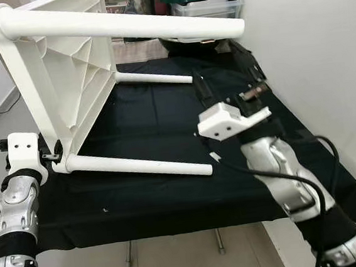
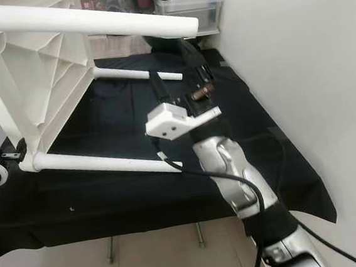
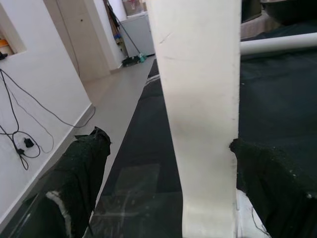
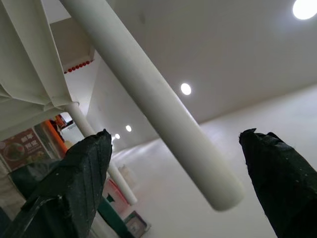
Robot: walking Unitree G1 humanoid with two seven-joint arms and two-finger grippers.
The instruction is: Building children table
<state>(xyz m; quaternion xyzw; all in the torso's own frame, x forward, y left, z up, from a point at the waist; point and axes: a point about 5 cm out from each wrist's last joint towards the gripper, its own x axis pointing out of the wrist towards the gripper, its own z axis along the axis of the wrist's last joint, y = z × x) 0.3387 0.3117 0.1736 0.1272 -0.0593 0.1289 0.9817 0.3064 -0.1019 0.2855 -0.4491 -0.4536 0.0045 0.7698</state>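
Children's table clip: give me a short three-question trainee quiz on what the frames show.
1. True or false: the white children's table stands upright on all its legs.
2. What does the table rest on? A) bare floor B) a surface covered with black cloth C) a sofa
3. Fill in: in the left wrist view, the left gripper has its jaws either side of the table's white ____.

Key
1. False. It lies tipped on its side, its legs pointing sideways toward the right gripper, whose jaws are open under the upper leg.
2. B
3. Edge panel; whether the jaws actually press on it cannot be told.
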